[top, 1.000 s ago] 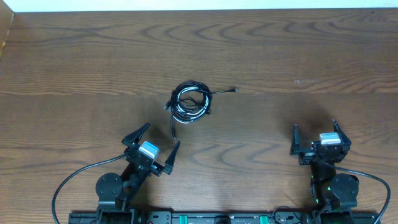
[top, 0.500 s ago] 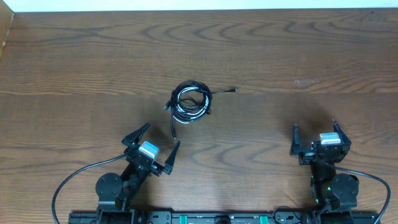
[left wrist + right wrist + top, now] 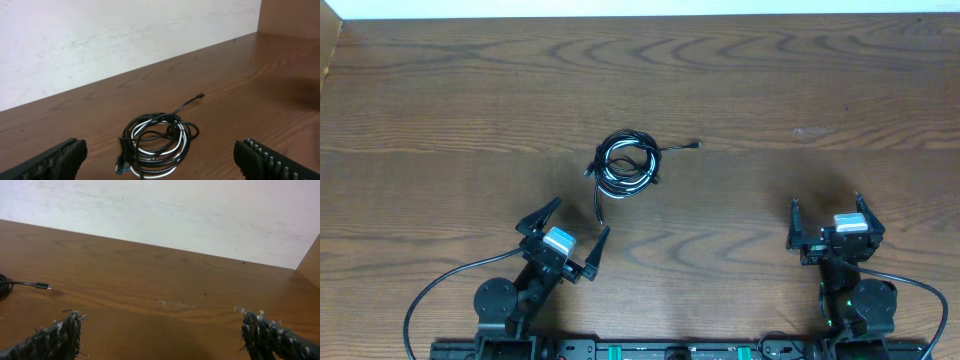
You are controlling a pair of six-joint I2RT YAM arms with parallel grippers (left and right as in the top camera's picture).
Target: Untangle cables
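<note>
The cables (image 3: 625, 165) lie as one small coiled bundle near the middle of the counter (image 3: 800, 70). They are thin black cords wound in loose round loops, with a white cord (image 3: 165, 152) threaded through them. One black tail runs out to the right and ends in a small plug (image 3: 696, 146). A blue-tipped plug (image 3: 121, 170) sits at the bundle's left edge.

Untangling looks not yet begun, so the step in hand is the first approach. The left claw (image 3: 580, 218) is spread wide and empty, near the bundle and facing it. The right claw (image 3: 826, 202) is also released and holds nothing, and it sits well apart to the right.

The next move likely calls for a fine pinch on a free end or an outer loop — probably by the nearer left claw — while the other arm pins the coil.

The cords look smooth, slightly glossy and limp, so they may slide or drag along as a clump. The counter is dark, flat wood with a wavy grain. The claw pads (image 3: 265, 157) are black and ribbed.
</note>
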